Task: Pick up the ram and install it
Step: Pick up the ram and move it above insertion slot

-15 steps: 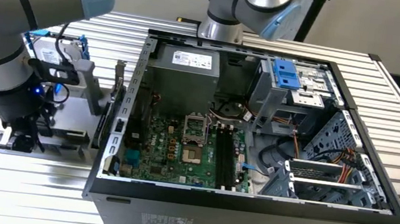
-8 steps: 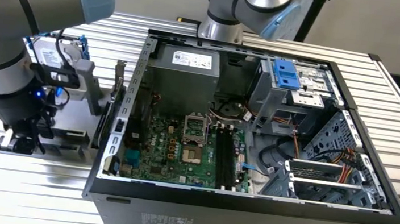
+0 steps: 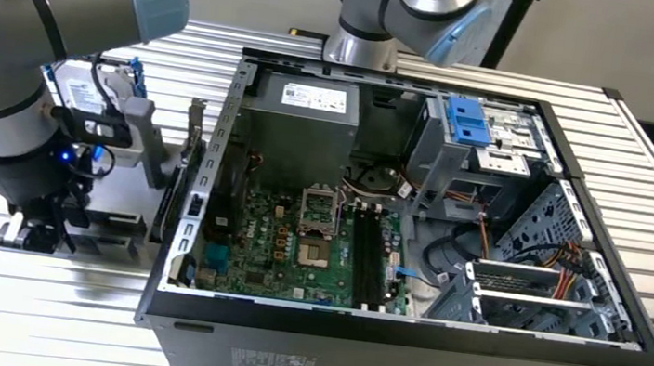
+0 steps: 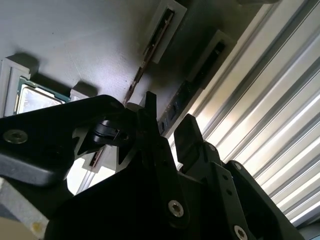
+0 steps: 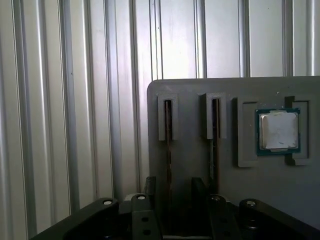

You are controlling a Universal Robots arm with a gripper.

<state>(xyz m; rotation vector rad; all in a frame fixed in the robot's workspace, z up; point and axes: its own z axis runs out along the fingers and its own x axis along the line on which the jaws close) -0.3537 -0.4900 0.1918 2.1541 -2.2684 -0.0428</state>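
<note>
- Fingers (image 5: 150,186) are spread apart low over the grey tray (image 5: 190,90), one each side of the ram (image 5: 168,150), not gripping it.
- The ram stands on edge in its tray slot.
- A second stick (image 5: 214,145) fills the neighbouring slot, and a processor chip (image 5: 278,131) sits farther along.
- The slatted worktop (image 5: 75,100) carries the tray.
- An open computer case (image 3: 407,343) lies on the exterior view's right.

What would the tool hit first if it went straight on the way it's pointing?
Likely the ram standing on edge in the grey holder, the stick farther from the processor. It lines up with the gap of the open tool. How close is unclear.
</note>
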